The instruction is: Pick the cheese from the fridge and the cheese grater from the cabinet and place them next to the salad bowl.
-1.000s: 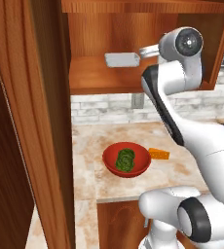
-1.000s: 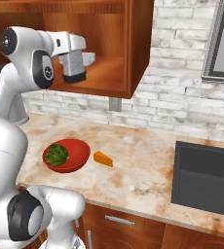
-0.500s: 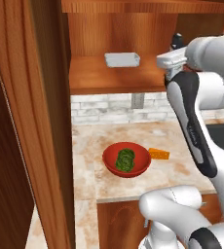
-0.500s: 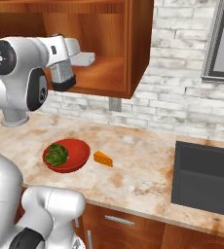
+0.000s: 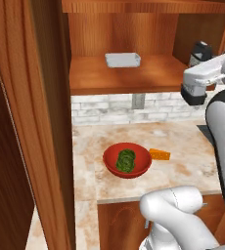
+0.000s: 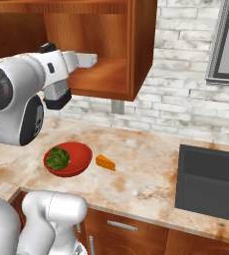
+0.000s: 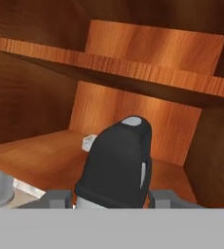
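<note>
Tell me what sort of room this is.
A home kitchen, rendered. Signs: a marbled stone counter with a dark inset sink, a reddish-brown wooden wall cabinet over a whitewashed brick backsplash, and a round red salad bowl.

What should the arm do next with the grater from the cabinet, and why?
Probably carry the grater to the counter beside the salad bowl: its black handle sits right between the fingertips, though a firm grip isn't clear. The cheese already lies beside the salad bowl, so only the grater is left.
</note>
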You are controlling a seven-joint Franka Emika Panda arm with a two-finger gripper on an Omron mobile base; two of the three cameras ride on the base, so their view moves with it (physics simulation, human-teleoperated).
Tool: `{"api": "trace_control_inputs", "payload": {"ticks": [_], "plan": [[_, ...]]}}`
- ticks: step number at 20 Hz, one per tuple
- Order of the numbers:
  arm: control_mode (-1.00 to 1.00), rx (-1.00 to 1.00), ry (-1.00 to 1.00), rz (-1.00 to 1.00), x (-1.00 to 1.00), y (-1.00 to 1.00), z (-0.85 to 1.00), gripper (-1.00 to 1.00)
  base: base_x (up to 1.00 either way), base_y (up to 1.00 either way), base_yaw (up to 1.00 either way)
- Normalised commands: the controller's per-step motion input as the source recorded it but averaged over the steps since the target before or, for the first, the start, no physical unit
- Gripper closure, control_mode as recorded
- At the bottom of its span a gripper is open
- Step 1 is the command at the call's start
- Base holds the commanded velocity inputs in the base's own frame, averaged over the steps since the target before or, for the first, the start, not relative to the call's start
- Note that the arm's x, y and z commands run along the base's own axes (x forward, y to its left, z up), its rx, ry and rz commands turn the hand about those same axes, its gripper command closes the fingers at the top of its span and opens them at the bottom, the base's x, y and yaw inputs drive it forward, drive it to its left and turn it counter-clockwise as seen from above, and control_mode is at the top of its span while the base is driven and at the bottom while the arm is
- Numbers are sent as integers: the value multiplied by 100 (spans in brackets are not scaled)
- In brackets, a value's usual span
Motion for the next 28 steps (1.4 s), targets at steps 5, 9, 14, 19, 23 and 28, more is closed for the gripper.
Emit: {"api": "trace_control_inputs", "payload": {"ticks": [5,9,14,19,23,28], "plan": [[-100,0,-4,28,-72,-28,-7,100,0,0,0],[-100,0,0,37,-22,-60,0,100,0,0,0],[-100,0,0,39,-4,-61,-2,100,0,0,0],[-100,0,0,43,-24,-41,-21,100,0,0,0],[-100,0,-3,43,-47,-19,-18,100,0,0,0],[-100,-6,-1,34,-54,0,-15,100,0,0,0]]}}
